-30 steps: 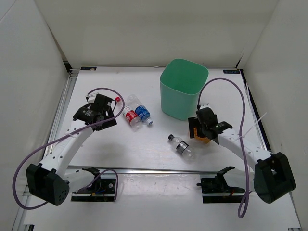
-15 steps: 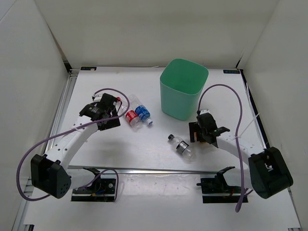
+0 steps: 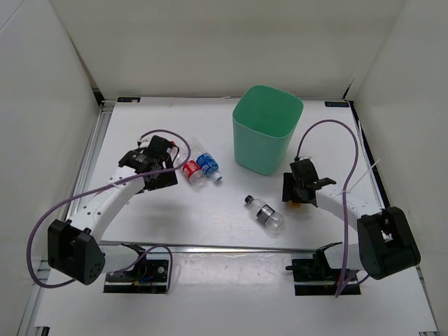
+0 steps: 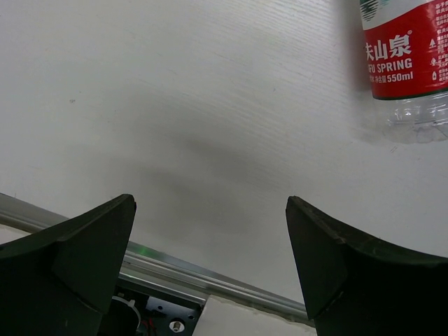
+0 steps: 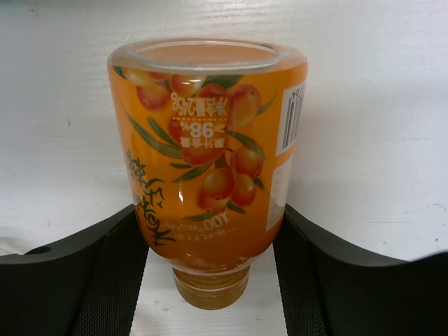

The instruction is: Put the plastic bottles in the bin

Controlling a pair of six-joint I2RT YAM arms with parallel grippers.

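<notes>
White table (image 3: 210,225), right gripper (image 3: 297,191) clasping orange bottle (image 5: 206,140)

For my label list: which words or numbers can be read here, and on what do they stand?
"夫山泉": red-label bottle, cut off at the frame.
"FU SPRING": same label.
"550ml": same label.
"98%": orange bottle, upside down.
"100%": same bottle, upside down.
Other print there: unclear. Overhead labels: too small.

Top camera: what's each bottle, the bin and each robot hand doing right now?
orange bottle, on the table, gripped on both sides
right gripper, shut on the orange bottle
left gripper, open, holding nothing
red-label bottle, lying down
blue-label bottle, lying beside the red-label bottle
dark-label bottle, lying alone
bin, upright, no bottle seen inside
</notes>
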